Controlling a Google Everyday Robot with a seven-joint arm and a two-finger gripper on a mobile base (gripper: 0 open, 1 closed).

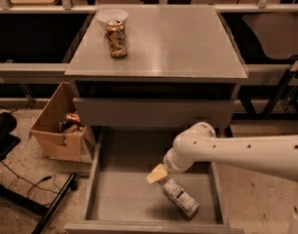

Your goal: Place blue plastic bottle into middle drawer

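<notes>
The blue plastic bottle [181,198], whitish with a dark-printed white label, lies on its side on the floor of the middle drawer [120,199], toward the right front. The drawer is pulled out, grey and otherwise bare. My gripper [158,174] hangs on the white arm that reaches in from the right. It sits just above and to the left of the bottle's upper end, over the drawer floor. I cannot tell whether it touches the bottle.
The grey cabinet top [178,43] carries a brownish can [116,39] and a white bowl [112,16] at its back left. The drawer above [154,112] shows only its front panel. A cardboard box [61,126] and a chair base [37,204] stand on the floor at left.
</notes>
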